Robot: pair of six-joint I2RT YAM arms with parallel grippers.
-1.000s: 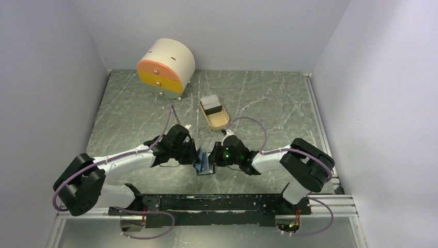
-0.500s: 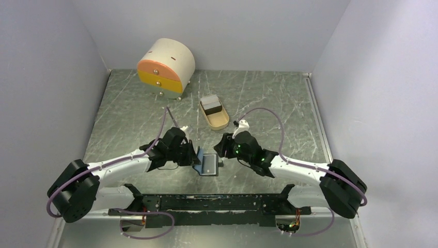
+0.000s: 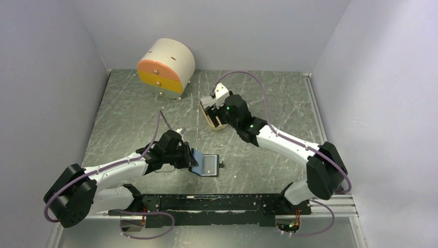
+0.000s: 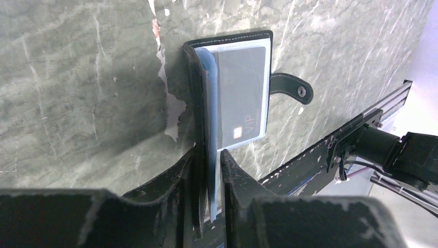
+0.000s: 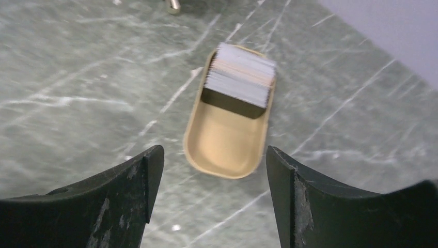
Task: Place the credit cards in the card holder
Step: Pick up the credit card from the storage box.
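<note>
The right gripper (image 5: 212, 157) hangs with its jaws spread wide and nothing between them, high over the table and still short of the tan tray (image 5: 224, 144). In its wrist view, the stacked credit cards (image 5: 240, 77) sit in the tray's far end, at about 1 o'clock from the gap between the fingers. The tray's long axis runs from 1 o'clock to 7 o'clock, nearly in line with the reach. The stack's long edges cross that line, so the jaws would straddle it across its length. Whether the cards stand on edge or lie flat I cannot tell. The tray walls hug the stack on three sides; only the top and the near face look open.

In the top view the drawer chest (image 3: 165, 67) stands at 10 o'clock from the tray, well apart, with bare table (image 3: 279, 103) from 12 through 4 o'clock.

The card holder (image 3: 207, 166) lies at 6 o'clock from the tray, well apart. The left gripper (image 4: 207, 155) is clamped on its raised leaf, which keeps it spread. One VIP card (image 4: 243, 98) sits in the flat half, with the snap tab (image 4: 290, 89) at 3 o'clock.
</note>
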